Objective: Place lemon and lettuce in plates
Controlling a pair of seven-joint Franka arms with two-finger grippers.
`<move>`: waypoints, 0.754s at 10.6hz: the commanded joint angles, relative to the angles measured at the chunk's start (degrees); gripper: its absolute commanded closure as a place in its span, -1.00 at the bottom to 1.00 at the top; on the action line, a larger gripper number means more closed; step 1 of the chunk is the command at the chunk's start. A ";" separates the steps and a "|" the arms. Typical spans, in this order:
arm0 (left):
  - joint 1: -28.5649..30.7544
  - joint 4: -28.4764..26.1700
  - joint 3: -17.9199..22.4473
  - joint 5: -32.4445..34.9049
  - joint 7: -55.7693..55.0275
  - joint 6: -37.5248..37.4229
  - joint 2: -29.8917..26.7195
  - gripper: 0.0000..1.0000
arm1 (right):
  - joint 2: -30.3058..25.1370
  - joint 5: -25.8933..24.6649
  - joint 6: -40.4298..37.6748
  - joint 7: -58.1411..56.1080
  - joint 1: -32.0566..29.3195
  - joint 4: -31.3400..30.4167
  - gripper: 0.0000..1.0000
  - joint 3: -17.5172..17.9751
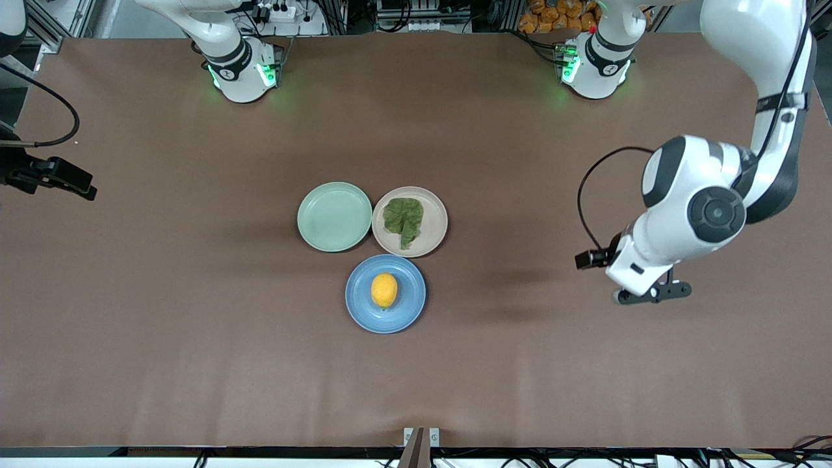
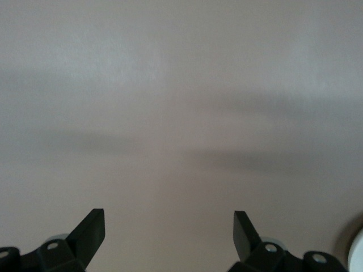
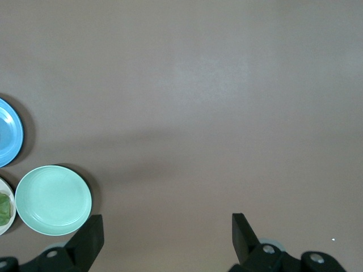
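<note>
The yellow lemon [image 1: 384, 290] lies in the blue plate [image 1: 359, 305]. The dark green lettuce [image 1: 403, 220] lies in the beige-pink plate [image 1: 435, 227], which is farther from the front camera and touches the blue plate. My left gripper [image 1: 653, 294] hangs open and empty over bare table toward the left arm's end; its wrist view shows its open gripper [image 2: 169, 218] over bare table and the edge of a pale plate at the corner. My right gripper [image 1: 78, 185] is at the right arm's end of the table, open and empty in its wrist view [image 3: 167, 222], which shows the blue plate [image 3: 8, 139] and the lettuce [image 3: 4, 207] at its edge.
An empty pale mint-green plate [image 1: 334, 216] sits beside the beige-pink plate, toward the right arm's end; it also shows in the right wrist view [image 3: 54, 199]. The brown table [image 1: 195, 338] spreads wide around the three plates.
</note>
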 commanded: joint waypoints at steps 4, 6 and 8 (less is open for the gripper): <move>0.14 -11.04 1.93 -4.49 3.06 0.53 -16.44 -1.00 | -0.61 -0.48 -0.52 -0.56 -0.80 -0.13 -1.00 0.70; -0.39 -10.70 2.56 -4.49 3.40 0.79 -19.96 -1.00 | -0.61 -0.48 -0.52 -0.56 -0.80 -0.13 -1.00 0.62; -0.65 -8.33 2.65 -3.97 3.67 0.88 -22.52 -1.00 | -0.78 -0.39 -0.52 -0.56 -0.89 -0.21 -1.00 0.62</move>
